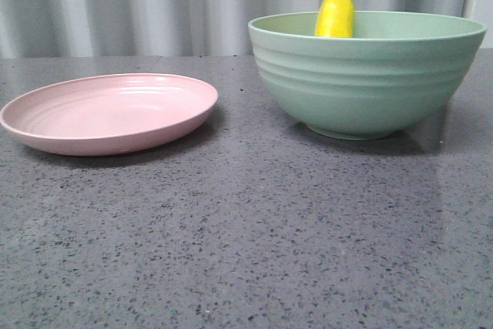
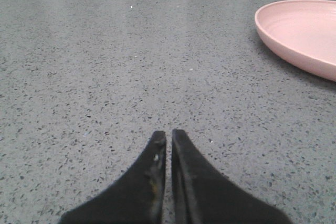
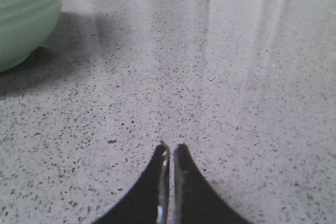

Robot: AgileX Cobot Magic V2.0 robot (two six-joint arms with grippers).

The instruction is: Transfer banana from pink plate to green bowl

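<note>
The yellow banana (image 1: pixel 335 13) stands on end inside the mint-green bowl (image 1: pixel 368 75), its tip poking above the rim; the rest of it is hidden by the bowl's wall. The pink plate (image 1: pixel 108 112) lies bare to the left of the bowl. My left gripper (image 2: pixel 168 135) is shut with nothing in it, low over the grey table, with the plate (image 2: pixel 304 32) off to one side. My right gripper (image 3: pixel 171 148) is shut on nothing too, and the bowl's ridged wall (image 3: pixel 26 14) shows at the view's edge. Neither gripper appears in the front view.
A speckled grey stone tabletop (image 1: pixel 246 244) runs under everything. A pale corrugated wall (image 1: pixel 154 5) stands behind the table.
</note>
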